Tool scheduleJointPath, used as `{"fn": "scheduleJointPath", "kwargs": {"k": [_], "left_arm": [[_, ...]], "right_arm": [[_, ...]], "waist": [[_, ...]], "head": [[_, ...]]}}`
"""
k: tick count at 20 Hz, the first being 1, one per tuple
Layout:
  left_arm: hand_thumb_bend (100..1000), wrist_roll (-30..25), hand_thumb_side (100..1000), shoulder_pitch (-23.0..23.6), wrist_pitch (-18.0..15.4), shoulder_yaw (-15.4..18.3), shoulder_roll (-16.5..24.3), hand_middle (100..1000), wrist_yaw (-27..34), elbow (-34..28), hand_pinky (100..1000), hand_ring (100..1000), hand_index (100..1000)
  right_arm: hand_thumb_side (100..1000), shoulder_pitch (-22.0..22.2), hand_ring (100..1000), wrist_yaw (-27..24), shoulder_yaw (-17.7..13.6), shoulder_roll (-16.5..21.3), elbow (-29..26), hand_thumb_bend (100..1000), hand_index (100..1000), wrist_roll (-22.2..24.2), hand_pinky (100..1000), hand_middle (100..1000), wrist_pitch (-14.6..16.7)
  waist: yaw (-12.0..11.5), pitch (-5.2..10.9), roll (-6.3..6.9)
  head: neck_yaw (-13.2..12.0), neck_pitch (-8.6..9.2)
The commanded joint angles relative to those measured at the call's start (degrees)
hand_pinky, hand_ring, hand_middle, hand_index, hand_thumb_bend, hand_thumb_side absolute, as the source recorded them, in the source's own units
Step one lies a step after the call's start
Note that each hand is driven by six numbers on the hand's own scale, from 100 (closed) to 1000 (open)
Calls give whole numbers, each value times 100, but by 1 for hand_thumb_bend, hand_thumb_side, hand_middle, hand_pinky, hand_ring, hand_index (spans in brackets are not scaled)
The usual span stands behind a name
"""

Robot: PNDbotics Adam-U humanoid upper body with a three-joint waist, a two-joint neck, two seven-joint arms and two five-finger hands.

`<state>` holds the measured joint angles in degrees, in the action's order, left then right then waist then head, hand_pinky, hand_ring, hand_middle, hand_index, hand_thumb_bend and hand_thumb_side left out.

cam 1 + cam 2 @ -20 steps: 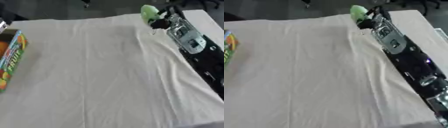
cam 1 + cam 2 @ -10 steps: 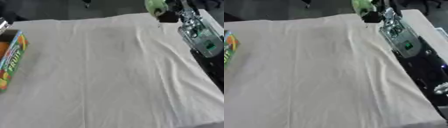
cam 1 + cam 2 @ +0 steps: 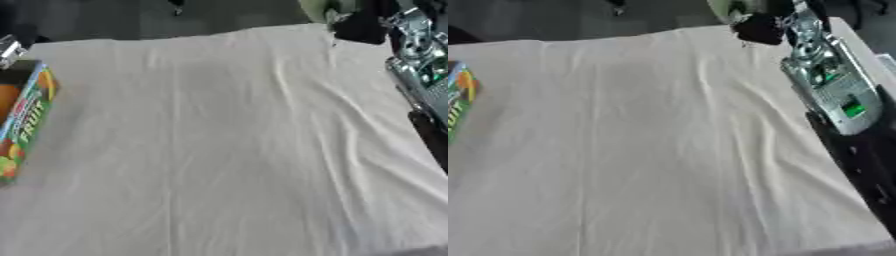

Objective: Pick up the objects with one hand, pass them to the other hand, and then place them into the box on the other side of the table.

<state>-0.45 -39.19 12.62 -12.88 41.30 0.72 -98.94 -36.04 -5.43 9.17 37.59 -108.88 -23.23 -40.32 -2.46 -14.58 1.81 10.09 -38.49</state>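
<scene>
My right hand [image 3: 756, 26] is raised above the far right corner of the table, its black fingers curled round a pale green rounded object [image 3: 730, 9] that is partly cut off by the top edge. The silver and black forearm [image 3: 833, 85] runs down the right side. A colourful fruit box [image 3: 19, 120] lies at the table's left edge. Part of the left hand shows at the far left of the left eye view.
A cream cloth [image 3: 219, 145] with soft creases covers the whole table. Dark floor lies beyond the far edge. The small silver thing at the far left, by the box, is part of my left hand.
The right hand has risen and moved toward the top of the view with the green object in it. The whole picture has also shifted a little.
</scene>
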Motion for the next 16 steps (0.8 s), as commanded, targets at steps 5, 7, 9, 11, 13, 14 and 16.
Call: {"fn": "scheduleJointPath", "kwargs": {"k": [5,7,9,11,13,14,16], "left_arm": [[383,7,432,-177,-16,94,175,633,7,-116,583,738,698],[386,10,423,-185,-17,100,177,633,8,-125,583,738,698],[386,16,422,-187,-16,107,175,633,11,-131,582,738,698],[387,19,421,-191,-17,109,175,633,14,-138,582,738,698],[388,22,421,-196,-17,112,176,633,14,-142,582,739,698],[389,23,420,-199,-18,114,176,633,14,-145,582,739,698],[390,20,419,-206,-19,113,174,634,14,-152,582,739,698]], "right_arm": [[100,218,299,-310,-71,151,-566,100,302,-1063,481,100,-663],[100,277,298,-313,-41,137,-570,100,302,-1019,481,100,-534],[100,326,298,-311,-15,130,-571,100,302,-975,480,100,-447],[100,375,298,-312,11,123,-571,100,302,-927,480,100,-359],[100,405,297,-317,42,119,-571,100,301,-875,480,100,-293],[100,412,297,-321,62,114,-571,100,301,-847,479,100,-267],[100,410,296,-330,111,96,-571,100,301,-785,479,100,-226]], "waist": [[10,75,29],[14,72,35],[16,69,37],[19,68,36],[21,70,33],[21,71,32],[17,74,33]], "head": [[7,234],[26,362],[30,463],[29,542],[17,579],[8,587],[-16,585]]}}
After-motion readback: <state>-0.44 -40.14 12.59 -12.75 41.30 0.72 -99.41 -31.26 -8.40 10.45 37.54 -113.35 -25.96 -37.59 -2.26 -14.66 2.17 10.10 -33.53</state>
